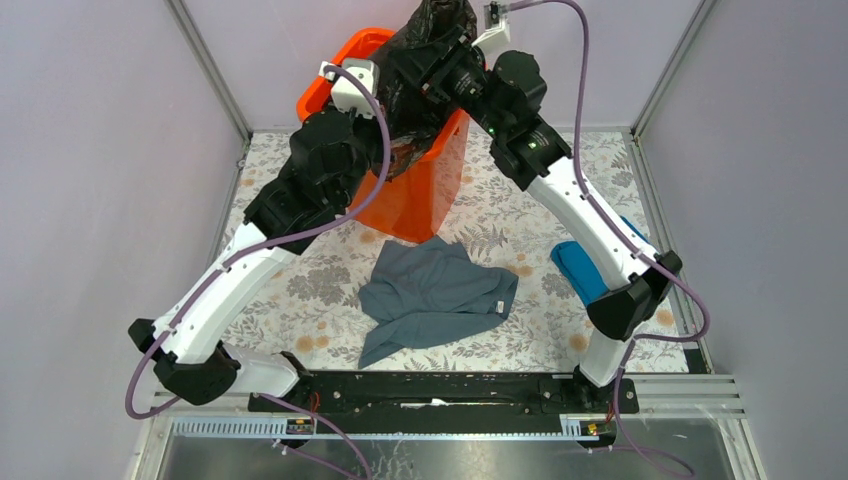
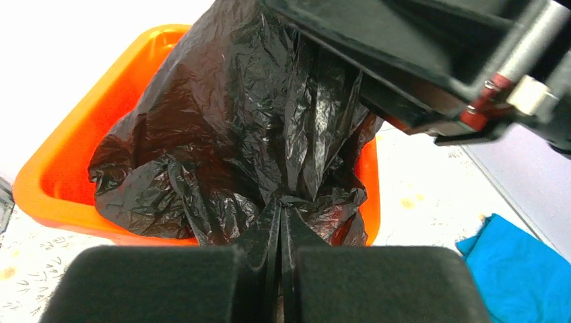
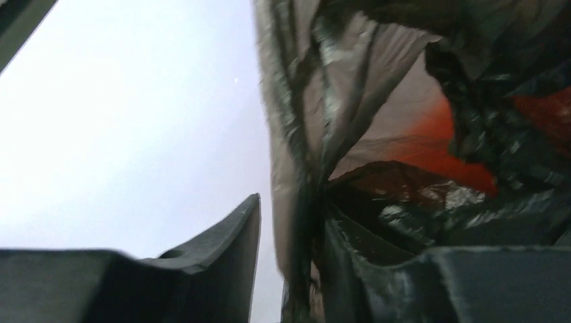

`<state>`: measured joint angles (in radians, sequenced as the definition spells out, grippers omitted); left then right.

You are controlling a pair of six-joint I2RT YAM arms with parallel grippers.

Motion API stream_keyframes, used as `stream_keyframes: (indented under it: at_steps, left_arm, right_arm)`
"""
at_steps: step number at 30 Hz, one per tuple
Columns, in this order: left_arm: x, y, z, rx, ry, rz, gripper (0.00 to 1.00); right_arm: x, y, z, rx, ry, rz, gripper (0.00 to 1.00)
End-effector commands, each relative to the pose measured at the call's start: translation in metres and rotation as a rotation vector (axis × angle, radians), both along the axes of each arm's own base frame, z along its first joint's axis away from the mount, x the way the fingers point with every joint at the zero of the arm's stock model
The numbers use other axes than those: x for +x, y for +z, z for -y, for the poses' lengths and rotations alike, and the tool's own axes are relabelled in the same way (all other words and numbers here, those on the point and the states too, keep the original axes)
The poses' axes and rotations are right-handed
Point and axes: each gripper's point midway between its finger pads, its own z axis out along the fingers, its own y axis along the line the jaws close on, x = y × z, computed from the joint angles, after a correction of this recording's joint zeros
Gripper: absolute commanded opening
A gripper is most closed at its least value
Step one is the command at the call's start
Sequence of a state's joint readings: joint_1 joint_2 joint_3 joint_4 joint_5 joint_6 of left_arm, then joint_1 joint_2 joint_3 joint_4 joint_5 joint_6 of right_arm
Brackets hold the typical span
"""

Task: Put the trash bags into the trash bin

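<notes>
The top view shows the bin (image 1: 410, 200) in the upper middle, with the bag (image 1: 432, 35) rising from its opening. Only the left wrist view shows the left gripper (image 2: 281, 225) pinched shut on the bag. The right wrist view shows the right gripper (image 3: 293, 208) partly open around a strand. The tag (image 1: 497, 306) on the grey cloth (image 1: 430, 290) is too small to read.

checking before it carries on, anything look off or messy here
The trash bag is bunched rather than spread: one fold hangs over the rim of the trash bin, pinched by the left gripper. A grey cloth lies crumpled on the table.
</notes>
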<state>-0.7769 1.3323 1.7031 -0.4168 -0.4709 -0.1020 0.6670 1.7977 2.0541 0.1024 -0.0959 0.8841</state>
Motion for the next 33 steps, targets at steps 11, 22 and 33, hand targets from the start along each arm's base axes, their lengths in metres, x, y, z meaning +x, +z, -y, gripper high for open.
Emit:
stream_keyframes:
  at_steps: [11, 22, 33]
  left_arm:
    - [-0.039, 0.059, -0.057, -0.219, 0.098, 0.139, 0.0]
    - [-0.058, 0.067, -0.064, -0.266, 0.049, 0.156, 0.0]
    - [-0.057, 0.068, -0.064, -0.245, 0.048, 0.167, 0.0]
  right_arm:
    - [-0.079, 0.007, 0.067, -0.342, -0.061, 0.279, 0.99]
    - [-0.08, -0.027, 0.108, -0.49, -0.217, 0.298, 0.9]
    - [-0.028, -0.054, 0.052, -0.442, -0.173, 0.33, 0.79]
